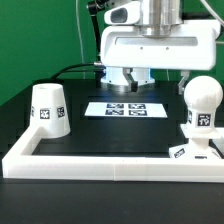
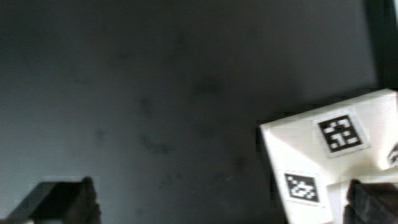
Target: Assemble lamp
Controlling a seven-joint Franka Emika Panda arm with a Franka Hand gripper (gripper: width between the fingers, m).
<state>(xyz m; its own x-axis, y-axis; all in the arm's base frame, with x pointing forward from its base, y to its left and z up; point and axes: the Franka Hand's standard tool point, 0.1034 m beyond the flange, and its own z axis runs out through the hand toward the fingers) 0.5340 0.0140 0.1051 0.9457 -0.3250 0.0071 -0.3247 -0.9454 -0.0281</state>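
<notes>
The white cup-like shade [image 1: 48, 108] stands on the black table at the exterior view's left. The round-headed bulb [image 1: 200, 104] stands at the exterior view's right, close to the rail corner, with a small tagged white piece [image 1: 184, 152] at its foot. My gripper [image 1: 131, 80] hangs above the table right of centre, nearer the camera than the marker board [image 1: 125, 108]. In the wrist view my gripper [image 2: 219, 205] is open wide. A white tagged block, seemingly the lamp base [image 2: 334, 150], lies between the jaws, close to one dark fingertip [image 2: 377, 200] and far from the other. I hold nothing.
A long white border rail [image 1: 100, 162] runs along the front of the table and turns up the exterior view's left side. A green wall stands behind the arm.
</notes>
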